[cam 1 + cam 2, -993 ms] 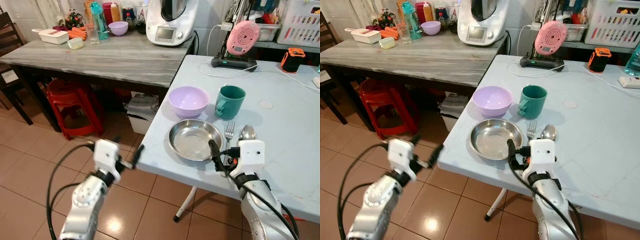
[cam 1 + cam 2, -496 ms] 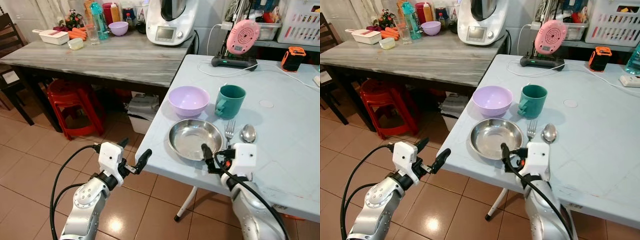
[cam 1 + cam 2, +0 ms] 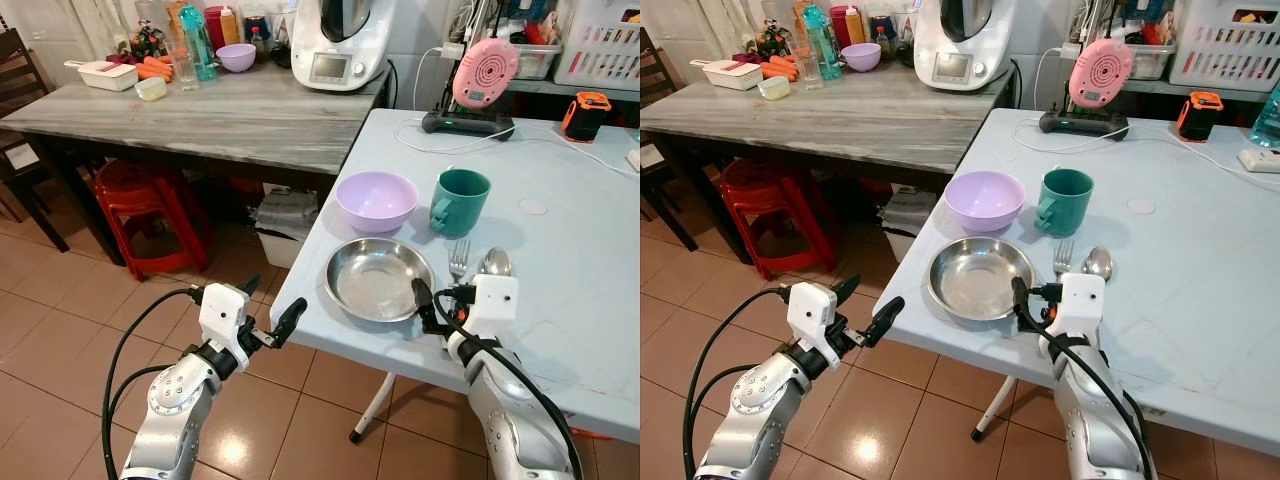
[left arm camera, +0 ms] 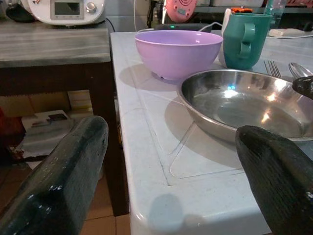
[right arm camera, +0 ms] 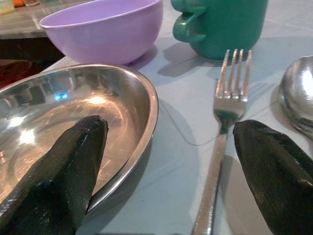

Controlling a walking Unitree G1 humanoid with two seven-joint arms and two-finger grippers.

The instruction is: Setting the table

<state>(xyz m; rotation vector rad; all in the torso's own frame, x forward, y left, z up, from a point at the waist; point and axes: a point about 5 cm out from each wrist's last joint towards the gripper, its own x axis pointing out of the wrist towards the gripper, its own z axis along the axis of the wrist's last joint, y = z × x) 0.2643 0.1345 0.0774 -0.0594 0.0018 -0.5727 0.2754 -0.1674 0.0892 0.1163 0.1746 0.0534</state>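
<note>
A steel plate (image 3: 378,278) lies near the front edge of the light blue table (image 3: 560,230). Behind it stand a purple bowl (image 3: 377,200) and a green mug (image 3: 460,202). A fork (image 3: 458,262) and a spoon (image 3: 493,264) lie right of the plate. My right gripper (image 3: 442,305) is open low over the table: one finger reaches over the plate's right rim (image 5: 146,103), the other sits beyond the fork handle (image 5: 210,186). My left gripper (image 3: 270,318) is open just off the table's front left corner, level with the tabletop.
A grey wooden table (image 3: 200,110) with bottles, a small bowl and a white kitchen machine (image 3: 342,42) stands at the left. A red stool (image 3: 140,205) is under it. A pink device (image 3: 485,75), cables and an orange object (image 3: 586,117) sit at the blue table's far side.
The steel plate has slid a little to the left. My right gripper stayed close to the plate's right rim. My left gripper edged toward the table corner.
</note>
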